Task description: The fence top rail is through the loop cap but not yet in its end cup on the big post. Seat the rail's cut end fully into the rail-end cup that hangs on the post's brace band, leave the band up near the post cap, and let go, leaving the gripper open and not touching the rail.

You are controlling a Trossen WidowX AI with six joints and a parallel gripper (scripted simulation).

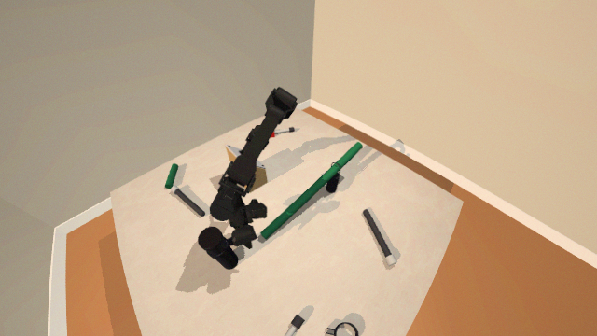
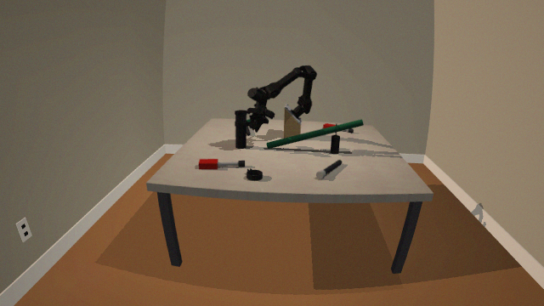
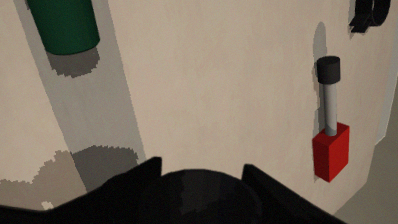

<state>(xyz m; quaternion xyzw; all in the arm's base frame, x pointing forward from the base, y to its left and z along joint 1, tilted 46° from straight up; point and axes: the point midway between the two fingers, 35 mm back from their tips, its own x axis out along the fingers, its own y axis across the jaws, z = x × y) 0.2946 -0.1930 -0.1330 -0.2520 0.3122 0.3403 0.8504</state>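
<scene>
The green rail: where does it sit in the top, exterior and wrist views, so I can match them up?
Top: green rail runs diagonally mid-table, low end near the big post.
Exterior: rail slopes up to the right, centre-right of the table.
Wrist: only its cut end shows, top left.
Shared landmark: the red-handled tool, wrist view right.

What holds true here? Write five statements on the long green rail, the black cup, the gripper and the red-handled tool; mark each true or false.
1. The long green rail's cut end sits outside the black rail-end cup. True.
2. The gripper hangs wide open. False: it is closed on the cup beside the tall black post.
3. The rail passes over the short black post. True.
4. The red-handled tool lies on the floor. False: it lies on the grey table.
5. The rail lies level. False: its far end is higher.
</scene>
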